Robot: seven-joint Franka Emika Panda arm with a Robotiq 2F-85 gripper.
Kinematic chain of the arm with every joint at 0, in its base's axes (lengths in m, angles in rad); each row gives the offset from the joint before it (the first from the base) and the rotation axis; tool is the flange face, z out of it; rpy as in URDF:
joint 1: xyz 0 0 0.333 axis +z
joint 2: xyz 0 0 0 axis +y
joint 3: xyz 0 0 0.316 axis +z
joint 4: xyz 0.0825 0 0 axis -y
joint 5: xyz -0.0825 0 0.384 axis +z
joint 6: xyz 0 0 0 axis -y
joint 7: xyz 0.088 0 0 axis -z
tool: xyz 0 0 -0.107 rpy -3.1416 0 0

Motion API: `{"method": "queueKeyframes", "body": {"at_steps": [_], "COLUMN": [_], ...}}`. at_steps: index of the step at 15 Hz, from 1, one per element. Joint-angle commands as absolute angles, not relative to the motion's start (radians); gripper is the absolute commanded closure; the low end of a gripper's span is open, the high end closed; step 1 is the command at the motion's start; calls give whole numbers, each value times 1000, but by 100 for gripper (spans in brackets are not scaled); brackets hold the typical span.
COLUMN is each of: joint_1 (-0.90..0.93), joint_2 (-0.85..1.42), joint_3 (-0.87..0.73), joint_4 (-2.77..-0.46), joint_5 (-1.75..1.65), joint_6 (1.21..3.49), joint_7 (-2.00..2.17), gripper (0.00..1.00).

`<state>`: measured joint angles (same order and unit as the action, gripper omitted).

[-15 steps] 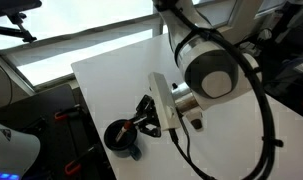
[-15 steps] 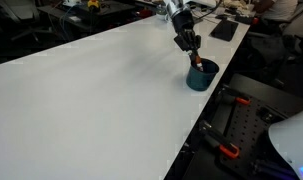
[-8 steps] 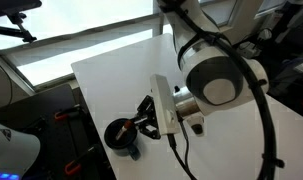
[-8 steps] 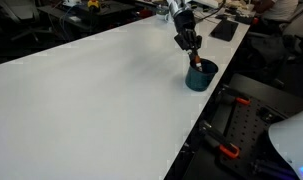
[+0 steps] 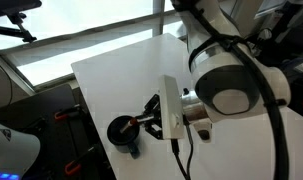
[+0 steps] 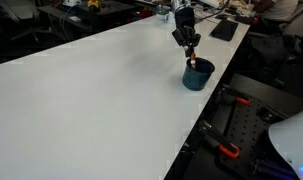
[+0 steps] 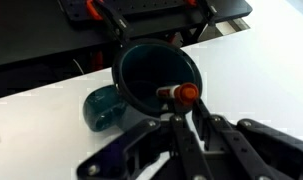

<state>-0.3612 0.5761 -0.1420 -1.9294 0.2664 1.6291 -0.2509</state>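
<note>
Over dark mug [image 7: 143, 72] at table edge [image 7: 236, 42], end effector [image 7: 187, 122] gripping orange-tipped marker [image 7: 180, 94]

There are one dark blue cup [image 7: 141, 70], one orange-tipped marker [image 7: 183, 94] and one white table [image 6: 101, 90].

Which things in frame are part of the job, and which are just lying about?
In hand: gripper, shut on the orange-tipped marker; dark teal mug below it.
Lying about: flat black pad at the table's far end; orange-handled clamps off the table edge.
</note>
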Motion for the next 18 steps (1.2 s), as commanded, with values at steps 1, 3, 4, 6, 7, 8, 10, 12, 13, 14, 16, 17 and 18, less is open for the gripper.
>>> {"method": "queueKeyframes", "body": {"at_steps": [1,3,4,6,7,8,10,12,13,14,16,17,18], "joint_1": [-373,-376,-375,-369,-369,-365,-358,-352,-350,-346,-343,-343,-344], "joint_2": [591,595,597,604,606,603,596,590,587,585,577,563,548], "joint_3": [-144,-144,-144,-146,-146,-146,-144,-143,-143,-144,-147,-150,-150], "joint_4": [-1877,-1862,-1857,-1846,-1843,-1850,-1868,-1884,-1889,-1895,-1906,-1915,-1919], "joint_5": [305,310,309,296,299,294,286,280,281,279,278,288,288], "joint_6": [1587,1579,1580,1573,1561,1558,1544,1533,1526,1521,1514,1534,1540], "joint_7": [-239,-240,-238,-227,-219,-216,-218,-223,-223,-223,-223,-219,-228], "gripper": [96,96,96,96,69,57,43,30,21,15,1,0,0]}}
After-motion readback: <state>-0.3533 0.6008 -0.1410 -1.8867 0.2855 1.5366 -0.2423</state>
